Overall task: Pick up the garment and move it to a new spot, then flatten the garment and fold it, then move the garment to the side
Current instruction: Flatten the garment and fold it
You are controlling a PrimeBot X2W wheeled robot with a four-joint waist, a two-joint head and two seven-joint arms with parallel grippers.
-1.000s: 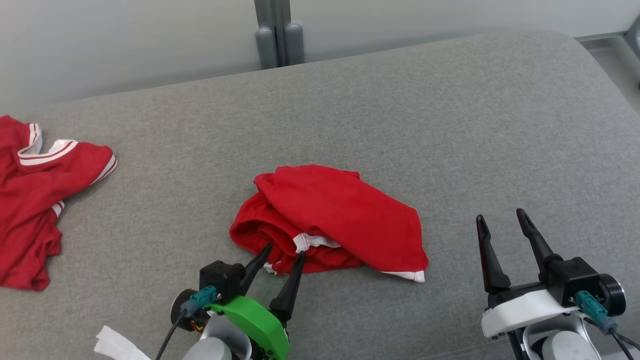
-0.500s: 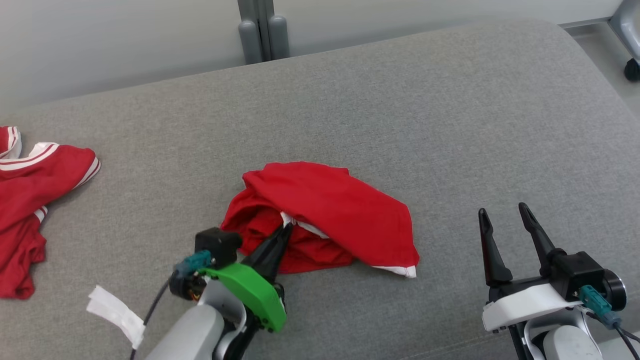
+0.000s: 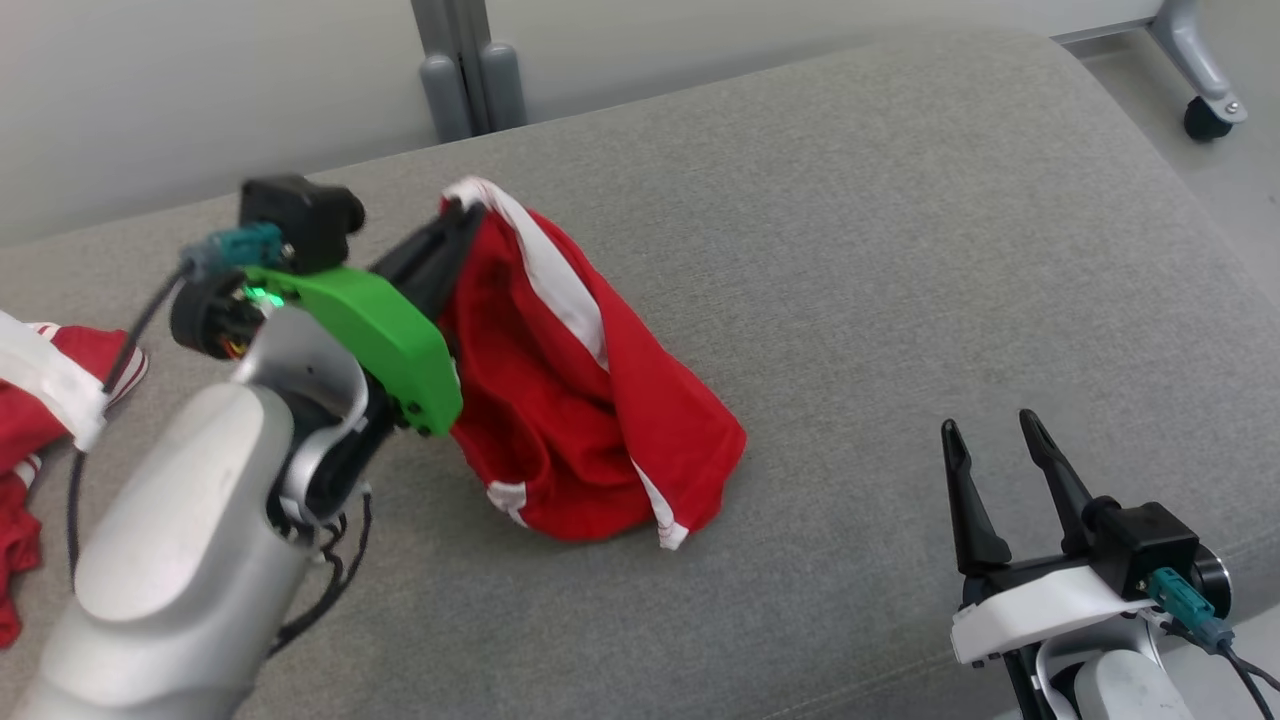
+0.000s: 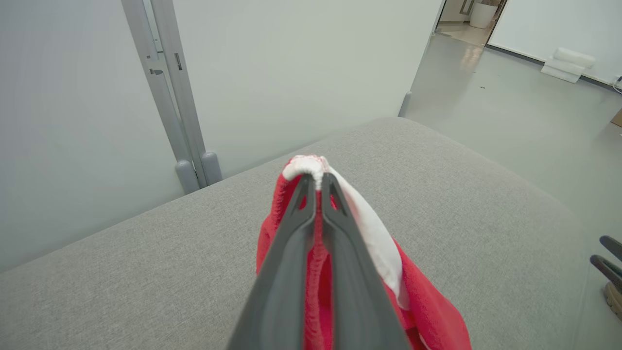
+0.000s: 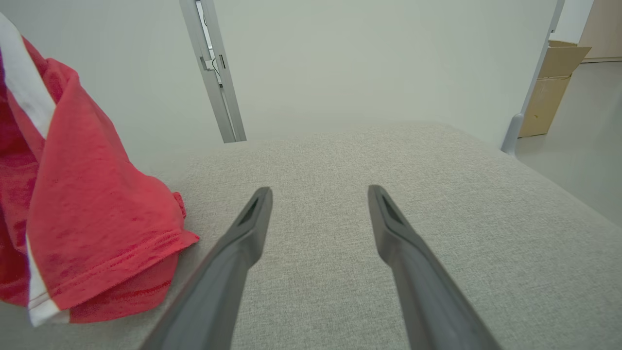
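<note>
Two left fingers [image 4: 286, 243] pinch the garment [image 3: 560, 400], its length hanging downward; right fingers [image 5: 233, 253] spread.

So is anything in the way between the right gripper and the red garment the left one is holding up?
Nothing visible. Only grey cushion lies between the open right gripper and the red garment, which hangs from the shut left gripper. The second red garment lies far left, off that path.

We see a red garment [image 3: 590, 400] with white bands and a speckled grey worktop [image 3: 900, 250]. Our left claw [image 3: 462, 215] wears a green bracket [image 3: 370, 330], our right claw [image 3: 988, 425] a white one; fingers [image 3: 965, 500] black.
</note>
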